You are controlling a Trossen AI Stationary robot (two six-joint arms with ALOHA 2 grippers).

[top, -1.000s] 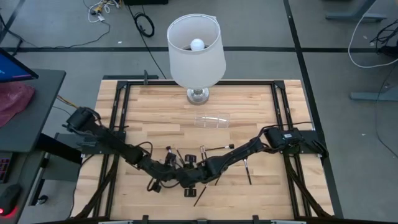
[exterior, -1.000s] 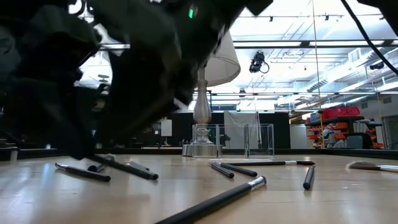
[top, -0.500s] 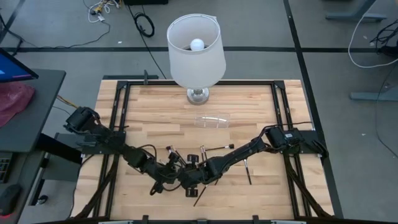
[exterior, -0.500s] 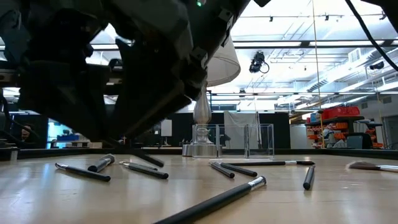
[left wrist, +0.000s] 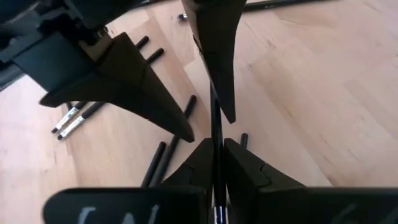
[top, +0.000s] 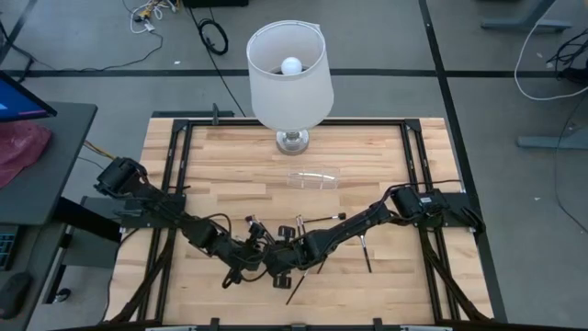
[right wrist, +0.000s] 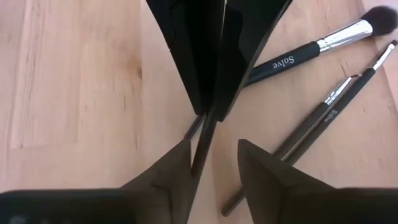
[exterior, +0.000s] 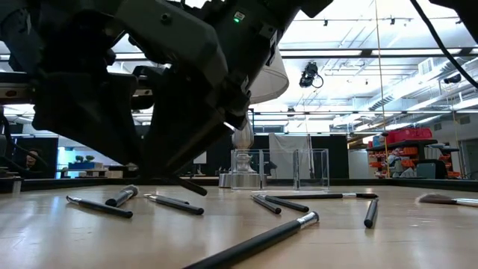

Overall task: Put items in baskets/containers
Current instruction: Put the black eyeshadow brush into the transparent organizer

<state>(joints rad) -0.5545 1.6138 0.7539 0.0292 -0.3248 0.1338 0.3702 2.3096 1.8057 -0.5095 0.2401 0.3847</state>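
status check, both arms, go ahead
Left gripper shut on thin brush; right gripper open around it. Clear box apart, toward lamp. Loose brushes on table below.

Grippers [top: 272,260] tip-to-tip, not quite touching

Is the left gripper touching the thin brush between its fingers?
Touching. The left wrist view shows the left gripper shut on the thin brush, no gap either side.
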